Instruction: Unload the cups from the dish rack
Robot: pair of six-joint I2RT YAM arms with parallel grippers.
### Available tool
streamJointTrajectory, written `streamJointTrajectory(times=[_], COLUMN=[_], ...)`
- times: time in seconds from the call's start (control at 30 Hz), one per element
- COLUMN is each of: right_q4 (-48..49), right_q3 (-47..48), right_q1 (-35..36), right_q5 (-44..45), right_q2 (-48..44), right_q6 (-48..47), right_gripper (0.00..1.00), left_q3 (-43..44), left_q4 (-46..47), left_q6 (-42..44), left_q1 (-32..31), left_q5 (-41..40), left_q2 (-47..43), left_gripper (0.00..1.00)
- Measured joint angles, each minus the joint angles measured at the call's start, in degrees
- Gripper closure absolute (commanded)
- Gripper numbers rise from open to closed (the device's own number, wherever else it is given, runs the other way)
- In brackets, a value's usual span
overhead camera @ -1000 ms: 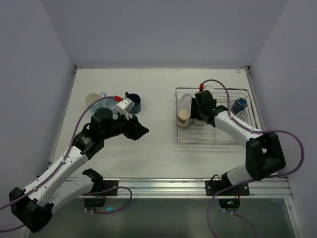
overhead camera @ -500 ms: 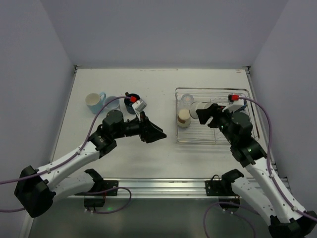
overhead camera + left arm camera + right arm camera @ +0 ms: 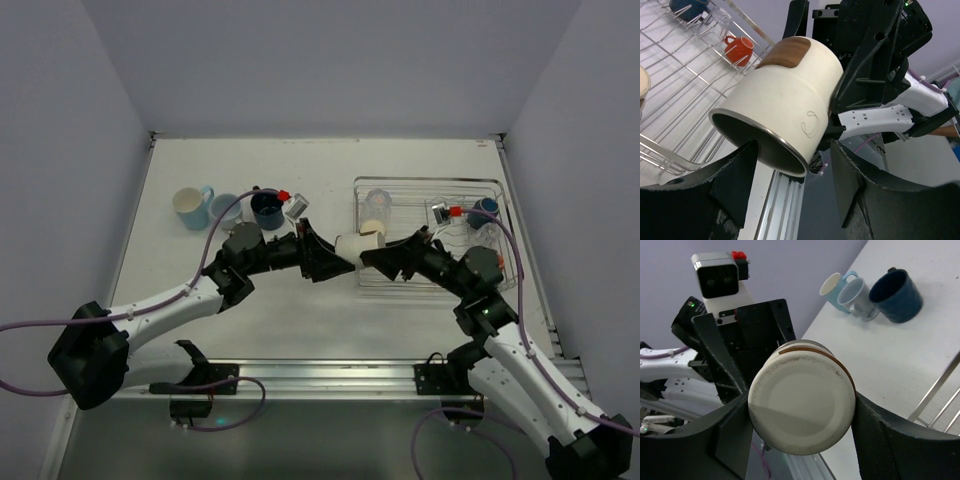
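Observation:
A cream cup with a tan band (image 3: 357, 243) hangs sideways in the air just left of the dish rack (image 3: 430, 286). My right gripper (image 3: 377, 259) is shut on its base end; in the right wrist view both fingers press the cup (image 3: 802, 397). My left gripper (image 3: 333, 264) is open, its jaws either side of the cup's open rim (image 3: 785, 100), with a gap on the right side. In the rack are a cream cup (image 3: 374, 224), a clear glass (image 3: 378, 198), a navy cup (image 3: 484, 208) and an orange cup (image 3: 738, 48).
Three mugs stand on the table at the back left: a light blue one (image 3: 190, 207), a grey-blue one (image 3: 226, 208) and a navy one (image 3: 267, 210). The two arms meet nose to nose over the middle of the table. A metal rail (image 3: 330, 375) runs along the near edge.
My right gripper has carried the cream cup out of the rack and leftward. My left arm has swung right from the mugs until its open jaws reach the cup's rim.

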Motion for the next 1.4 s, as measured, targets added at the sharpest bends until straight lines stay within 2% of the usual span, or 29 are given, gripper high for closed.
streamJointTrajectory(times=[0.13, 0.27, 0.3, 0.33, 0.37, 0.4, 0.47, 0.53, 0.63, 0.83, 1.03, 1.17, 1.27, 1.4], right_q4=[4.5, 8.0, 9.0, 10.3, 11.6, 12.9, 15.0, 15.4, 13.6, 6.3, 0.3, -2.9, -4.3, -6.8], right_q3=[-2.0, -3.7, -4.0, -4.4, -4.7, -4.9, -5.1, -5.2, -5.4, -5.3, -5.0, -4.2, -4.0, -4.0], right_q1=[0.1, 0.3, 0.2, 0.2, 0.2, 0.3, 0.4, 0.7, 0.9, 0.9, 0.9, 0.9, 0.9, 0.9], right_q5=[-2.3, -3.0, -3.1, -3.4, -4.1, -4.8, -5.4, -4.9, -3.6, 1.3, 5.7, 6.8, 6.9, 7.1], right_q2=[1.0, 2.8, 3.3, 3.8, 4.2, 4.6, 4.9, 5.0, 4.8, 2.3, 0.8, 1.0, 1.0, 0.8], right_q6=[2.7, 4.9, 5.3, 5.6, 6.7, 7.5, 8.4, 8.7, 7.7, 3.8, -0.4, -2.8, -4.0, -5.6], right_gripper=[0.81, 0.81, 0.81, 0.78, 0.72, 0.44, 0.2, 0.01, 0.01, 0.01, 0.01, 0.01, 0.01, 0.01], left_q3=[0.0, 0.0, 0.0, 0.0, 0.0, -0.1, -0.1, -0.2, 0.0, 5.4, 7.0, 10.3, 14.1, 15.5], left_q4=[2.0, 4.1, 4.5, 5.1, 6.1, 6.5, 6.7, 5.2, -2.4, -32.6, -58.0, -68.8, -72.4, -73.4], left_q6=[-0.6, -1.9, -2.3, -3.1, -3.4, -3.5, -3.4, -2.4, 2.0, 12.3, 17.8, 19.5, 21.0, 23.2], left_q1=[-0.1, -0.3, -0.2, -0.2, -0.3, -0.3, -0.3, -0.7, -0.8, -0.2, 8.2, 11.1, 12.1, 18.1], left_q5=[-0.1, -0.4, -0.5, -0.4, 0.3, 0.8, 0.9, -0.8, -7.5, -26.8, -39.3, -44.0, -47.3, -49.0], left_q2=[1.3, 1.4, 1.4, 1.3, 1.2, 0.9, -0.1, -1.4, -4.8, -8.9, -9.0, -6.0, -2.1, 1.7], left_gripper=[0.48, 0.76, 0.95, 1.0, 1.0, 1.0, 1.0, 1.0, 1.0, 1.0, 1.0, 1.0, 1.0, 1.0])
